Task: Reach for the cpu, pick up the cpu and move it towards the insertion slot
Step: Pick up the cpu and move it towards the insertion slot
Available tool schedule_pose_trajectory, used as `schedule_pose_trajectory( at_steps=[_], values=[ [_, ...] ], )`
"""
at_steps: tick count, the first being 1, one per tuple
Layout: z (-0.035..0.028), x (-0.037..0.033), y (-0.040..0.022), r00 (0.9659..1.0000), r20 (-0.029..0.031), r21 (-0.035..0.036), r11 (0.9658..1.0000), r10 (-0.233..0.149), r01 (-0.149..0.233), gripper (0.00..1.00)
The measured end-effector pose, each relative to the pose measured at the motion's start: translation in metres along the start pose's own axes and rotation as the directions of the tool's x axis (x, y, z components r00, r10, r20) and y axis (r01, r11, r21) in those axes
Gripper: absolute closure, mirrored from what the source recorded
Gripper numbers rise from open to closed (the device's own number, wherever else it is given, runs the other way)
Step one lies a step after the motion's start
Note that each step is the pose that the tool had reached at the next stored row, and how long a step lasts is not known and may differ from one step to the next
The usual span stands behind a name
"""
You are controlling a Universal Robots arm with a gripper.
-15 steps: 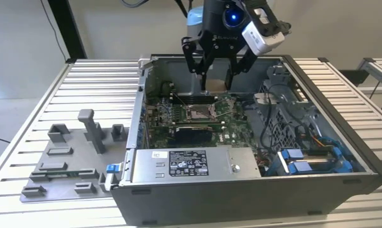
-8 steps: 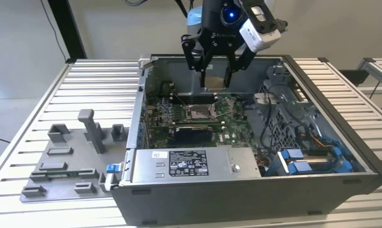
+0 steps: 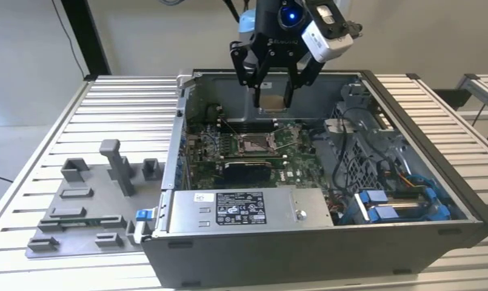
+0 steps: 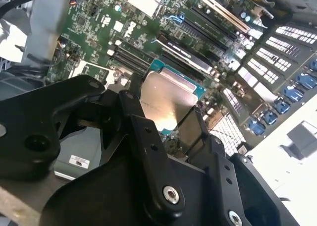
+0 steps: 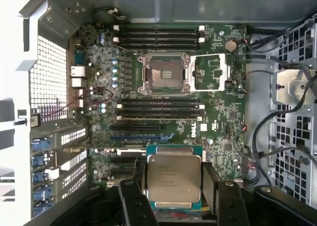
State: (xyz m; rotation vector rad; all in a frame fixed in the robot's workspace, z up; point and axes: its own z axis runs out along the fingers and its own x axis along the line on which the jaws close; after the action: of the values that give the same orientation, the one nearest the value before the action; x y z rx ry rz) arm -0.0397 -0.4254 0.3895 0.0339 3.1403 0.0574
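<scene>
First wrist view shows the claw (image 5: 173, 186) gripping the cpu (image 5: 173, 179) short of the insertion slot (image 5: 166, 73).

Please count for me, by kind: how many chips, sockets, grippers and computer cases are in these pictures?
cpu: 1
insertion slot: 1
gripper: 1
computer case: 1
Total: 4

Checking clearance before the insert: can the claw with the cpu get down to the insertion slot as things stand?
Probably yes. The claw holds the cpu above the open case, and the insertion slot lies uncovered, its frame swung open beside it. No cable crosses over it; the cables lie off to one side.
</scene>
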Motion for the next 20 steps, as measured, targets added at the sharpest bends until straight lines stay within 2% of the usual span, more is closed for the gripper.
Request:
schedule_pose_trajectory(
  at_steps=[5,20],
  values=[
    [0.0008,0.0034,0.0062,1.0,0.0,0.0,1.0,0.0,0.0,1.0],
    [0.0034,0.0049,0.0292,1.0,0.0001,-0.0001,1.0,0.0,0.0,1.0]
  ],
)
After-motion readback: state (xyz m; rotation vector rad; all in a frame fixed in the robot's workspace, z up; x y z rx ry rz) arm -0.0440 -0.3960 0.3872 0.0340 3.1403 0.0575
